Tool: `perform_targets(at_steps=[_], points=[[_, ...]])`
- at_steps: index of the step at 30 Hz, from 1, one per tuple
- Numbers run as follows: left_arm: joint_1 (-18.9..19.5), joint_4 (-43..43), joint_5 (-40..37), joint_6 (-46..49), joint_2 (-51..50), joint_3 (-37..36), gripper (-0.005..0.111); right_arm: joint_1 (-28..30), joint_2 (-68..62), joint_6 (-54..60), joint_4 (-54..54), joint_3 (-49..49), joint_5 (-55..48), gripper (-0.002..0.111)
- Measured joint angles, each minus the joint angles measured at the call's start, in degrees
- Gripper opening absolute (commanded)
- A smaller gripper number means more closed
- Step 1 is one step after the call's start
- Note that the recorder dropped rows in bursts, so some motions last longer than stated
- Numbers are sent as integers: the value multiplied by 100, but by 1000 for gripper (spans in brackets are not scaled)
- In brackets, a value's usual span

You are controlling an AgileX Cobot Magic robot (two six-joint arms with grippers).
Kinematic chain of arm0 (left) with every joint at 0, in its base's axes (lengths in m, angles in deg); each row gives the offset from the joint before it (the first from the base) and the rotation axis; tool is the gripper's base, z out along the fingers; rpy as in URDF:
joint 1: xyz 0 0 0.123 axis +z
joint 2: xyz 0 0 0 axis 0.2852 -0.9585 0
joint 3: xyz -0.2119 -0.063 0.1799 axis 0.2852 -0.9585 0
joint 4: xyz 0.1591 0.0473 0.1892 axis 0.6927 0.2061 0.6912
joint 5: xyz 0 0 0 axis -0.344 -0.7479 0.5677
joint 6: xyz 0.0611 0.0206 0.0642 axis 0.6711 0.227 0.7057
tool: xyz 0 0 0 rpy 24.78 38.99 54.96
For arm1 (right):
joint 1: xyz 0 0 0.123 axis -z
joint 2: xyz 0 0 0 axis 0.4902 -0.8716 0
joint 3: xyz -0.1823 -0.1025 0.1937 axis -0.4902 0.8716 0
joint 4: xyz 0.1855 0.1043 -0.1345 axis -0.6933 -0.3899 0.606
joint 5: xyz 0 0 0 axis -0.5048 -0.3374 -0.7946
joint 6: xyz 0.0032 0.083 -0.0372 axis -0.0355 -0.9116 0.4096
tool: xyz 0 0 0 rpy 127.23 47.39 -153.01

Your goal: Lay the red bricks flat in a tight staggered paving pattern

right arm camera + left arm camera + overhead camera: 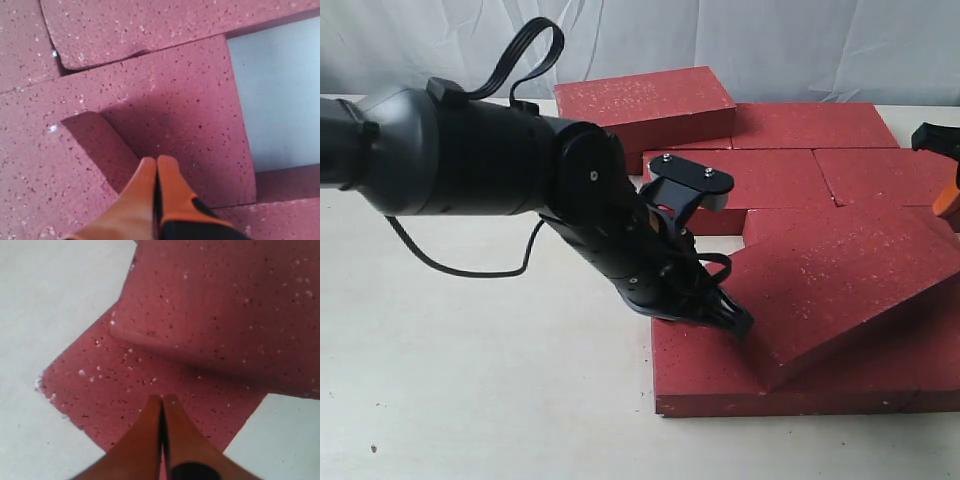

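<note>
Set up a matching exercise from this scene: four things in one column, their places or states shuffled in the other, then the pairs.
1. left gripper
2. right gripper
3. front top brick
4. rear top brick

A. stacked on the rear row's left end
B. fingers shut, over flat-laid bricks at right
C. lying askew across the front row
D. fingers shut, by the askew brick's corner

Pairs: 1-D, 2-B, 3-C, 4-A.

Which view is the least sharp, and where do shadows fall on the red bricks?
Left wrist view: the softest; the tilted brick and the shut left gripper are blurred, and a dark shadow lies under that brick's edge. Right wrist view: the speckles on the flat brick are sharp, the right gripper is soft, a shadow lies beside it. Exterior view: even light, no glare.
</note>
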Motion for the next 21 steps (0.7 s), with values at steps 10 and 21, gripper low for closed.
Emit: perform_targets(at_steps=[10, 21], points=[[0, -205, 107, 88, -46, 0, 0, -62, -374, 93, -148, 29, -9, -1], [0, -519, 121, 368, -294, 0, 0, -338, -413, 358, -286, 29, -98, -1]])
